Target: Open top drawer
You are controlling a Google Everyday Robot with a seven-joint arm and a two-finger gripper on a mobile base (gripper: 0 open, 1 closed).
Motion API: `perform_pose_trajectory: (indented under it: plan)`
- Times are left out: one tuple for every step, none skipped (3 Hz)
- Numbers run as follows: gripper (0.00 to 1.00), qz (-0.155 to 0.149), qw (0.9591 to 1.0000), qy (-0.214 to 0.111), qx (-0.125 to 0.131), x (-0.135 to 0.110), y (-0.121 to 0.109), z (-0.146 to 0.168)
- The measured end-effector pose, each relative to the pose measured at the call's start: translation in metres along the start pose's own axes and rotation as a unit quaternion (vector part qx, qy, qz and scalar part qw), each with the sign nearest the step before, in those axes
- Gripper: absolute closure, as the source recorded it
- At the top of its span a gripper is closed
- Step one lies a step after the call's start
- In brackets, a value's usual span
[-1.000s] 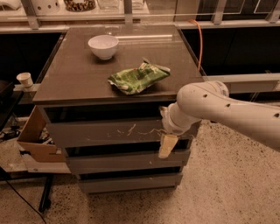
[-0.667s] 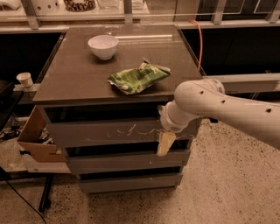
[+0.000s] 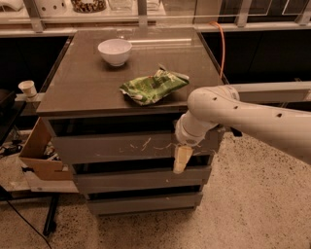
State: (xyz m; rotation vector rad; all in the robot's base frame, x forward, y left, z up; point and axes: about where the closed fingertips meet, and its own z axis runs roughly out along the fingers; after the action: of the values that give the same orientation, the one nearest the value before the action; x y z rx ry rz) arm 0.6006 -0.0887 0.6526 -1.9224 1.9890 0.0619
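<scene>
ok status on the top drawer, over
Gripper at right end of top drawer, pointing down. Drawer not visibly pulled out. Green bag, bowl up top, not blocking.

Wide grey-brown top drawer (image 3: 112,147), scratched whitish, is sitting shut; the gripper (image 3: 181,163) is hanging at its lower right edge.

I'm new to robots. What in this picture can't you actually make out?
All in the camera view:
1. Whether the gripper, low at the right of the top drawer, touches it: the gripper itself blocks that spot.
2. The robot's base: the arm runs off the right edge.
3. Most of what is inside the cardboard box: its wall hides it.
4. The jar: cut off by the top edge.
</scene>
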Motion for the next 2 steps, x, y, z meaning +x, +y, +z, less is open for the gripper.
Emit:
perform_pose_trajectory:
  plan:
    - [0.0, 0.01, 0.9993, 0.011, -0.036, 0.0069, 0.0038, 0.0085]
    - [0.0, 0.008, 0.9978, 0.019, -0.063, 0.0094, 0.0084, 0.0101]
